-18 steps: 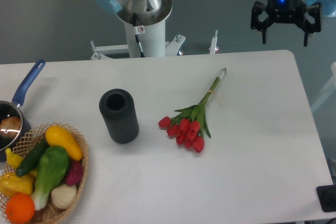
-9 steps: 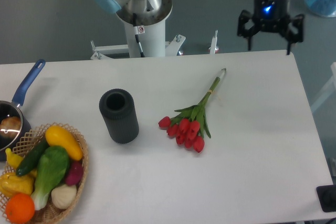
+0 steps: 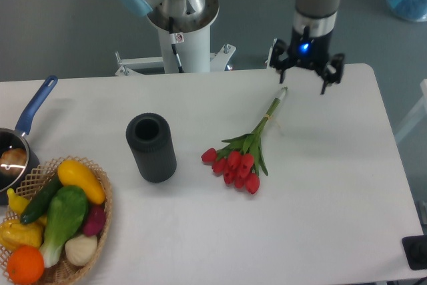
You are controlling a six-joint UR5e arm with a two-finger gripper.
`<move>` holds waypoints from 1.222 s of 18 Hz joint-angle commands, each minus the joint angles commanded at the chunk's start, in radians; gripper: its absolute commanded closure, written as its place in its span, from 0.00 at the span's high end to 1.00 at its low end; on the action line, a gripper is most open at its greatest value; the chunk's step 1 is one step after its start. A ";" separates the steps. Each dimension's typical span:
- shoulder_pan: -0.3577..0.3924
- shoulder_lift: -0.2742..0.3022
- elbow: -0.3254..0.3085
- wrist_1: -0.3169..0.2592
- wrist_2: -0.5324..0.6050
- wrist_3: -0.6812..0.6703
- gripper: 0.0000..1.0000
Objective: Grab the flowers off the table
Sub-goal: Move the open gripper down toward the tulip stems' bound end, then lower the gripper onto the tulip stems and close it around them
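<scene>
Here, at the far left edge of the table (image 3: pixel 320 205), near 9 o'clock, a dark saucepan (image 3: pixel 12 155) with a blue handle sits partly cut off by the frame, something pale inside it. Just below it, toward 8 o'clock, a wicker basket (image 3: pixel 100 221) holds a yellow squash, a green cucumber, a leafy green vegetable, an orange and a few other pieces of produce. Right of the basket, a dark cylindrical cup (image 3: pixel 152 147) stands upright with its open mouth facing up. Close to the centre of the tabletop lie the flowers (image 3: pixel 241 158), flat on the white surface: the red tulip heads bunch together at the lower left, and the thin green stems run up toward 1 o'clock, their tips ending near the far edge. Above those stem tips, at about 1 o'clock, hangs the gripper (image 3: pixel 304 79), pointing downward with a blue light glowing on its body; its two fingers stand spread apart, holding nothing and not touching the stems. The robot's white base column (image 3: pixel 181 31) rises behind the table at 12 o'clock.
</scene>
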 joint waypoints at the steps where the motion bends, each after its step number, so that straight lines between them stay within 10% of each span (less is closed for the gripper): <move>1: 0.000 -0.008 -0.003 0.000 0.002 0.000 1.00; 22: -0.146 -0.224 0.018 0.063 0.072 -0.008 1.00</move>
